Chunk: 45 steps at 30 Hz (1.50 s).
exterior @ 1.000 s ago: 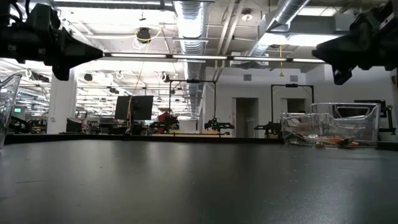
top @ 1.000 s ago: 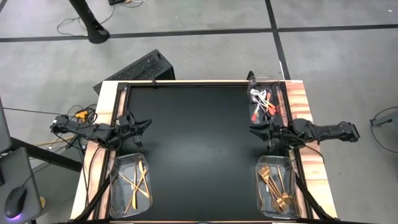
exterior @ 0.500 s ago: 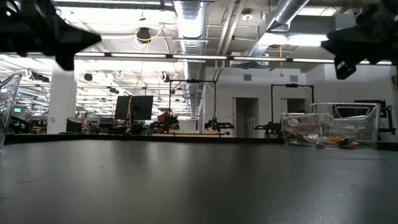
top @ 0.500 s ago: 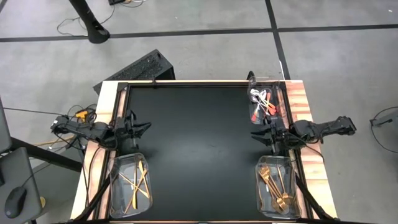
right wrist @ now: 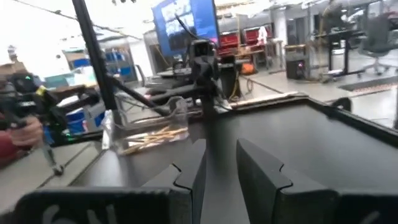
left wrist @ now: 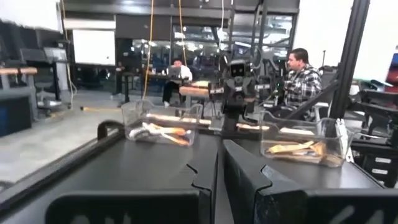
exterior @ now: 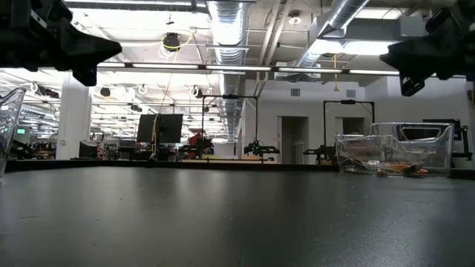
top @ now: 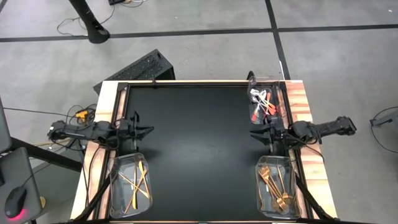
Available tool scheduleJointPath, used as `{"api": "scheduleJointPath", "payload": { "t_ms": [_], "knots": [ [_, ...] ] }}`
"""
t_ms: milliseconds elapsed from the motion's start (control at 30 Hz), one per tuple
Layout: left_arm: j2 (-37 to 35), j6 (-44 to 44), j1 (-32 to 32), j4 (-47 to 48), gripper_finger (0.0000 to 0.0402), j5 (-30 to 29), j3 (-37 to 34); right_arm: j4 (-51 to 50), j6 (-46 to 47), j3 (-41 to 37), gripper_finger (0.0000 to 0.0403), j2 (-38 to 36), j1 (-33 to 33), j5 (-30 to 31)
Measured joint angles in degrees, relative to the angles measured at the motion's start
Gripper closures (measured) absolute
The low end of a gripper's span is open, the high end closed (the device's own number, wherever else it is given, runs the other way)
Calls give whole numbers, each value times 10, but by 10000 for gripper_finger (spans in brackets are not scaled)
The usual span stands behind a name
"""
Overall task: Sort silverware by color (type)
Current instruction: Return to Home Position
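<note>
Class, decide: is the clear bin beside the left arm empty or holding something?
Holding something: gold cutlery lies crossed inside the bin.

Bright, even overhead ceiling lights (exterior: pixel 185 67)

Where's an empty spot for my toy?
Seen from above, the black middle of the table is bare, between the left gripper and right gripper. The top-left corner is free too. It is crowded along the right edge, with the red-handled silverware bin and gold fork bin, and at the bottom-left gold knife bin.
</note>
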<state>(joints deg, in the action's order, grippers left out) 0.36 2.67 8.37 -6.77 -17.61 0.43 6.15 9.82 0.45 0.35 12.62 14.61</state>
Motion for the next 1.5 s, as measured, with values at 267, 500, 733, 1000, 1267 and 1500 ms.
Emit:
{"api": "scheduleJointPath", "payload": {
  "t_ms": [267, 500, 733, 1000, 1267, 1500],
  "knots": [
    [-2, -29, -47, -19, 386, 53, 0, -4, -13, 1, 292, -2, -49, -27],
    [-2, -28, -83, 3, 386, 89, 0, -36, 0, 3, 292, -2, -78, -23],
    [4, -26, -96, 37, 386, 84, 0, -40, 4, 3, 292, 5, -99, -20],
    [4, -18, -96, 37, 386, 83, 0, -42, 4, 3, 292, 5, -102, -21],
    [4, -15, -96, 37, 386, 83, 0, -41, 6, 3, 292, 5, -101, -23],
    [4, -14, -96, 36, 386, 82, 0, -40, 7, 3, 292, 4, -101, -24]
  ]
}}
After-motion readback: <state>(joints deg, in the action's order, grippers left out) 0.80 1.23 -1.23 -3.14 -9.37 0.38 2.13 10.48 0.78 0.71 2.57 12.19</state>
